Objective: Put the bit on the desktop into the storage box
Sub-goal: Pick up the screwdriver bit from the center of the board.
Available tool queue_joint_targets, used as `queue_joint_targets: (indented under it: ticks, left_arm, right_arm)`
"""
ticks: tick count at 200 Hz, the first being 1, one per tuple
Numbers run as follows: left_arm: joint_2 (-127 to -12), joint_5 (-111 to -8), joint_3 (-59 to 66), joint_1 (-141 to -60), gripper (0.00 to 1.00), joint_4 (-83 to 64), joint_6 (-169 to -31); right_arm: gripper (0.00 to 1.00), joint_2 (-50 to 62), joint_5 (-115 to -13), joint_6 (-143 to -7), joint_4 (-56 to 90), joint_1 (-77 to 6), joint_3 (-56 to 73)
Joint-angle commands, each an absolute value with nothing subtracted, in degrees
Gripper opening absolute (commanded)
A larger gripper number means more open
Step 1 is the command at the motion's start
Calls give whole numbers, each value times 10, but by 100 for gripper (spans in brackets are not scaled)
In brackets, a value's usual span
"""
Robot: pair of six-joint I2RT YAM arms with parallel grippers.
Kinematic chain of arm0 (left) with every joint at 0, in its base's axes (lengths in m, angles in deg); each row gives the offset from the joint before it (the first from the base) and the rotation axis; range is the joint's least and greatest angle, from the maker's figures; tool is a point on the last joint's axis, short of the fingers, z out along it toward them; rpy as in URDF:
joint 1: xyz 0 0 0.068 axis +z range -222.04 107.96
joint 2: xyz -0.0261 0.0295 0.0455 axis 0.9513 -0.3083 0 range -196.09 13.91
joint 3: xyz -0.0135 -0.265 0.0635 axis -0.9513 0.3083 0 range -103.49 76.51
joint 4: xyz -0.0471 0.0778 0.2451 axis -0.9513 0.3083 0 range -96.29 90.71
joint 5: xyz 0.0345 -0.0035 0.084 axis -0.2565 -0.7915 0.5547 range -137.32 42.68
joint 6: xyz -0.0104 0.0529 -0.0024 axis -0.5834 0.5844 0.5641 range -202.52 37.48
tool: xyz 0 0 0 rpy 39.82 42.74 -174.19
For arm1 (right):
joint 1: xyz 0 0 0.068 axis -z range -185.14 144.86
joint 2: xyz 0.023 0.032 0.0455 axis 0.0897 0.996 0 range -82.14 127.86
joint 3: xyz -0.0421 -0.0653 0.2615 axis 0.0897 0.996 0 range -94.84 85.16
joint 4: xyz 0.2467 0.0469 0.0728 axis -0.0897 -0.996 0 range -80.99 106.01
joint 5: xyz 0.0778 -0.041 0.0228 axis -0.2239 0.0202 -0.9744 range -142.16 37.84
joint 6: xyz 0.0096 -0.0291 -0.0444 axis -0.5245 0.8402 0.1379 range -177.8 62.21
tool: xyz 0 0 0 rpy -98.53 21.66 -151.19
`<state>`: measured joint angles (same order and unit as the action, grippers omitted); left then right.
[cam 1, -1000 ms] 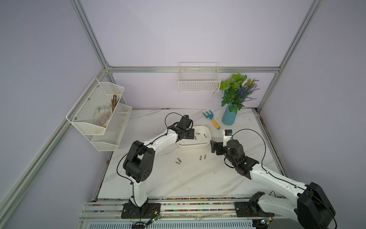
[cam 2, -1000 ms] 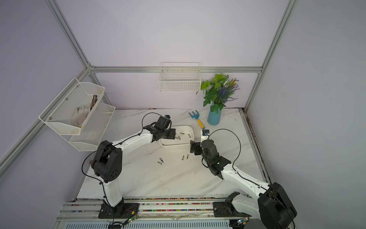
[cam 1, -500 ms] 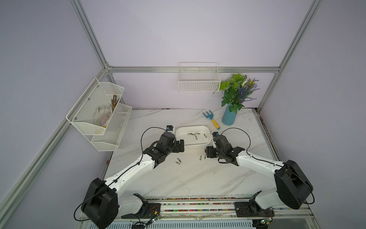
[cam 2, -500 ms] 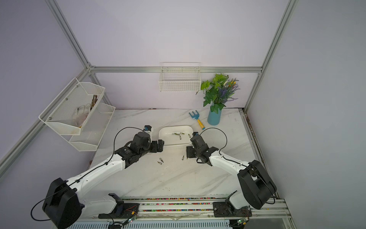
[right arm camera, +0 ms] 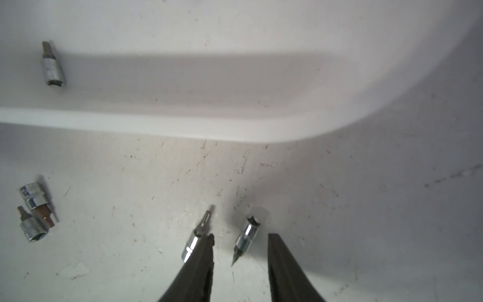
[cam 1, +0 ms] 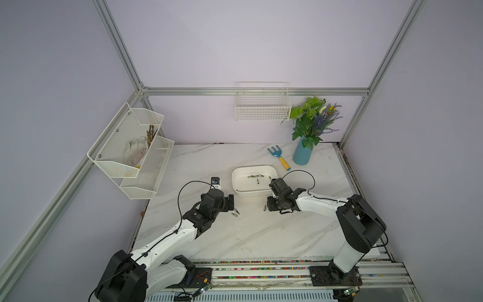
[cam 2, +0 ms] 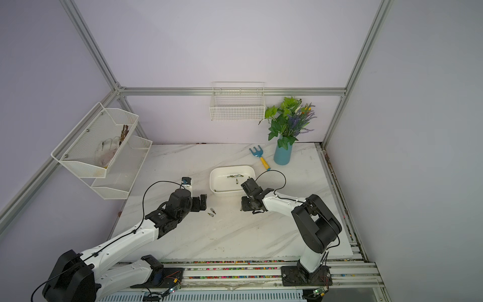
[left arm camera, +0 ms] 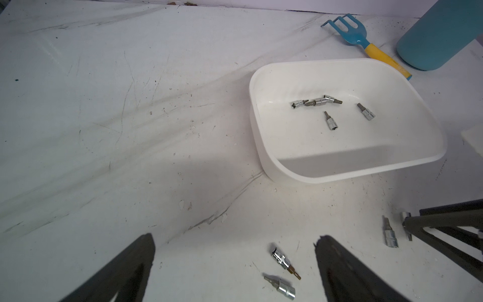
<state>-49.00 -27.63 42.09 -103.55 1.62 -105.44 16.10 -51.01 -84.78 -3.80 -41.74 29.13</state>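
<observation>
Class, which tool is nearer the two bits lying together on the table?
Left. The pair lies just beyond the open left tool; the right tool is farther off, straddling a different bit.

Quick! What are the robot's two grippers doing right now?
Left gripper: open, holding nothing.
Right gripper: open, jaws either side of a bit, not gripping it yet.

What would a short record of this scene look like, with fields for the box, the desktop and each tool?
storage box: holds five bits
desktop: four loose bits, in two pairs
left tool: open, empty, close to one pair
right tool: open, fingers astride one bit; second bit lies just outside them
</observation>
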Motion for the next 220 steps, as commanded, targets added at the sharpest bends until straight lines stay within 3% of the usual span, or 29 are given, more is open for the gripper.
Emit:
queue_joint_targets:
  ticks: [1, 220]
  left_arm:
    - [-488, -263, 406, -1032, 100, -4, -1045]
    - [-496, -258, 405, -1032, 100, -6, -1044]
  right_arm:
    - [38, 165, -492, -855, -57, -421, 280]
    - [15, 215, -462, -836, -86, -424, 247]
